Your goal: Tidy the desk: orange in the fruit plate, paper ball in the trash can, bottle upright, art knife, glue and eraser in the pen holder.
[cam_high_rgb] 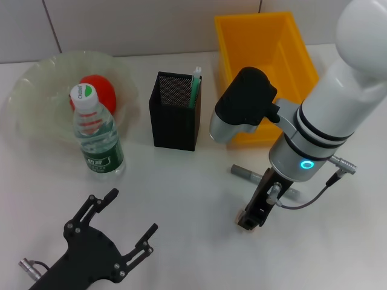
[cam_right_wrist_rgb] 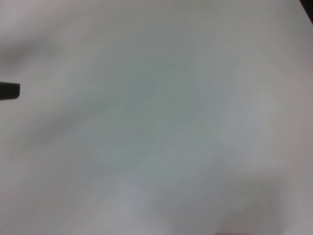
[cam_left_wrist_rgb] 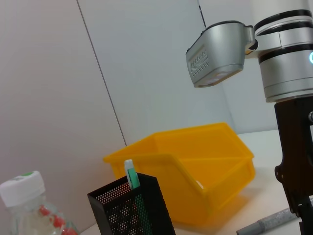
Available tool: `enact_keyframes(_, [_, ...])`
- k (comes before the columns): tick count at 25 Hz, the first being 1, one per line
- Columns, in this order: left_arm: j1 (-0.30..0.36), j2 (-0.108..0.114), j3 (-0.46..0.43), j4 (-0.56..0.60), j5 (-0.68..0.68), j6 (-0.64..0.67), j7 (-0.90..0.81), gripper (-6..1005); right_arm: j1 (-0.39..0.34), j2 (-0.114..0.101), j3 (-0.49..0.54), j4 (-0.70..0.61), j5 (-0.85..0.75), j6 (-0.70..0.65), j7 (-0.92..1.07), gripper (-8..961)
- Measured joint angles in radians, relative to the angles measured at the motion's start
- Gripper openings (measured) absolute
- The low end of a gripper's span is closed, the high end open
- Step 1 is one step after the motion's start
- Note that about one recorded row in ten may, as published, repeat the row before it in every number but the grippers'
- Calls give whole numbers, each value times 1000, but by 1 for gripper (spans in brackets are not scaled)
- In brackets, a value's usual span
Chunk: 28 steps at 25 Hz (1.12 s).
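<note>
A plain white bench fills the near and middle of the scene. Behind its far edge rises a pale wall of large panels, split by thin dark seams, one slanting seam at far left and another right of centre.

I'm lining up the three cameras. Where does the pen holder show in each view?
Head view: the pen holder stands mid-table between the fruit plate and the trash can.
Left wrist view: it sits at the bottom edge, cropped, before the trash can.
Right wrist view: not in it.
Shared landmark: the trash can.
</note>
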Motion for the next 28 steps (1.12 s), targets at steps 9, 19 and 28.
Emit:
enact_keyframes(9, [0,1,4,0,0,-1,0,834,5,2,-25,5,1,2,10,292])
enact_keyframes(19, [7,1,6,1,0,-4,0,833,-3,3,-59,-21,2,-2,13,277])
enact_keyframes(28, [8,6,14,-2,0,-27,0,833,-42,1,-23,-92,5,-4,24,267])
